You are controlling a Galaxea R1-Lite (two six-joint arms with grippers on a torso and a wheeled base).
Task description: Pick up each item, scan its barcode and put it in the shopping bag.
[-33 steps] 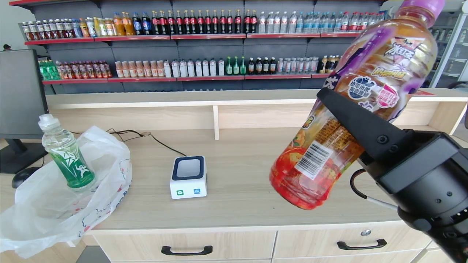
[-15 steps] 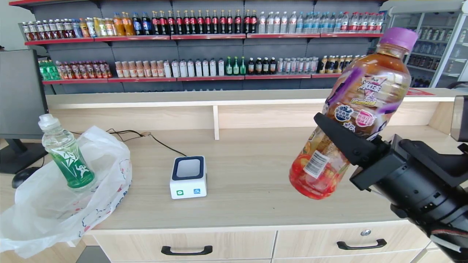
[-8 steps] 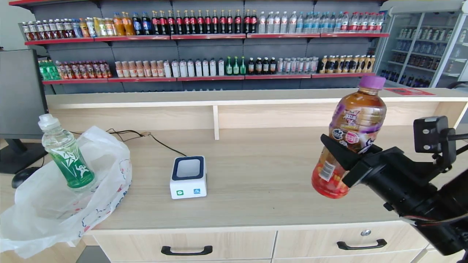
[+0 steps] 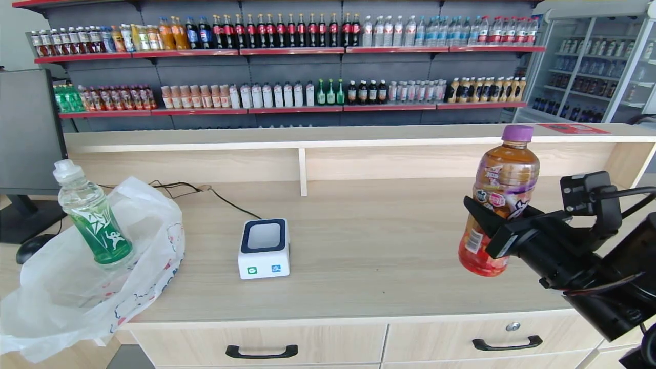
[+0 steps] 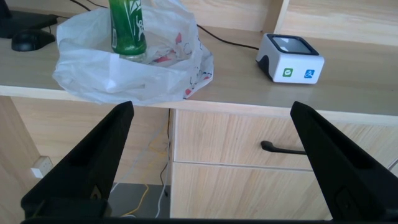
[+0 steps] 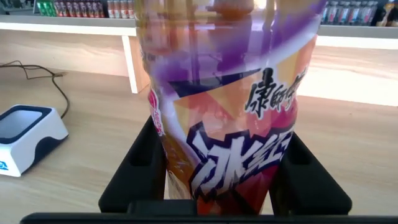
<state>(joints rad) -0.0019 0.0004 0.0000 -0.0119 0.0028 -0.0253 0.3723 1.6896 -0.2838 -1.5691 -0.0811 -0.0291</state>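
Tea bottle (image 4: 505, 174), purple cap, one: held near upright in the right gripper (image 4: 493, 219), apparently clear of the counter (image 4: 359, 277). The jaws were clamped on its lower body, one finger on either side. Its barcode panel (image 4: 474, 241) faced the robot's left.
Barcode scanner (image 4: 264, 248), one: on the counter, well apart from that gripper, to its left and lower.
Shopping bag (image 4: 61, 302), one: farther left again, beyond the scanner, lying open.
Green bottle (image 4: 95, 220), one: standing in the bag.
Left gripper (image 5: 211, 155), one: spread wide and empty, low before the drawer fronts (image 5: 236, 134), facing the bag.
Progress, as judged: one of two bottles was bagged. The held one looked lifted but not yet scanned, so its scan and bagging were left.
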